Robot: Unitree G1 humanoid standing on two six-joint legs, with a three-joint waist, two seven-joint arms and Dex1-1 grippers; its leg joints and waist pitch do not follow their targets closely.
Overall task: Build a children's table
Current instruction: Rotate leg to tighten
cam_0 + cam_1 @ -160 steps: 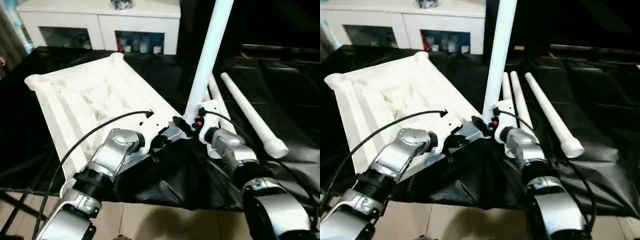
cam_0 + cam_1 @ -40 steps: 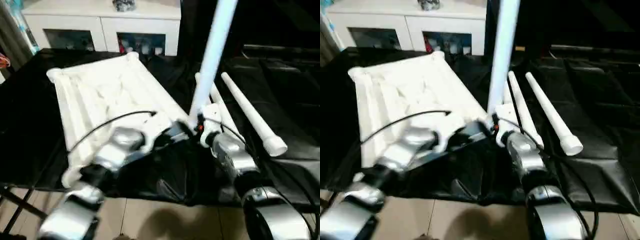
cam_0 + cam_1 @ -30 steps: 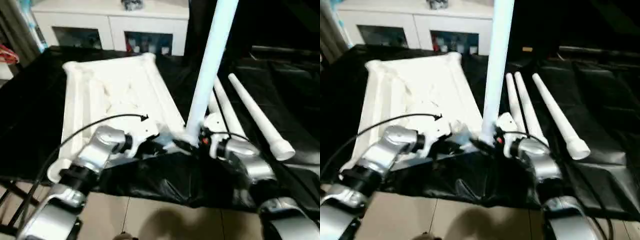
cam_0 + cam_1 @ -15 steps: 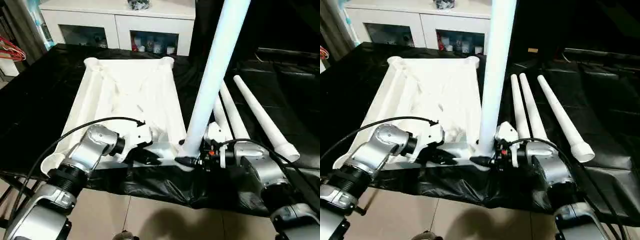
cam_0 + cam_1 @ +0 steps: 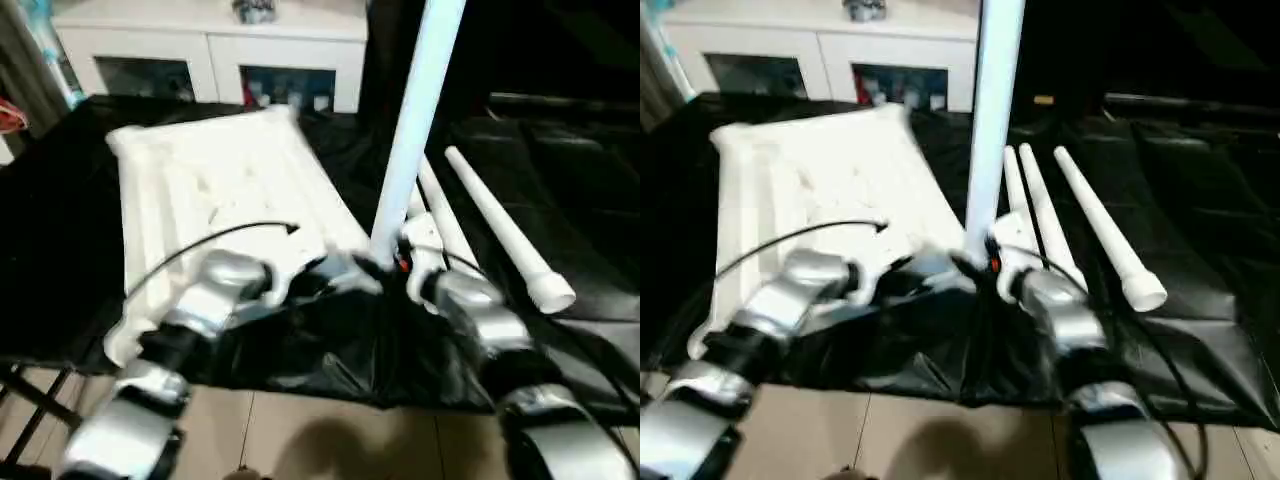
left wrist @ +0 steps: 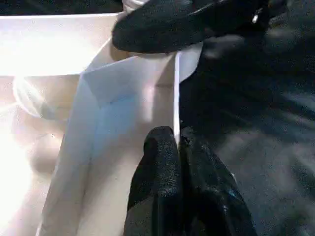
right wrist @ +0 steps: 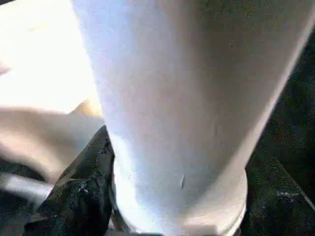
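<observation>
The white tabletop (image 5: 210,190) lies underside up on black cloth. One white leg (image 5: 408,140) stands upright in its near right corner socket. My right gripper (image 5: 378,268) is shut on that leg's base; in the right wrist view the leg (image 7: 182,98) looms close, a black finger (image 7: 86,196) pressed against it. My left gripper (image 5: 335,282) sits just left of that corner, and in the left wrist view it (image 6: 177,147) is shut on the tabletop's thin rim (image 6: 176,98). Three more legs (image 5: 1095,225) lie side by side to the right.
A white cabinet (image 5: 210,40) with glass-fronted doors stands behind the work surface. Black cloth (image 5: 60,230) covers the surface and hangs crumpled over its near edge, with bare floor (image 5: 300,440) below. A black cable loops over my left forearm (image 5: 215,300).
The camera has shifted. Against the lying legs, the tabletop's far end has swung left since half a second ago. Both grippers stay at the near right corner.
</observation>
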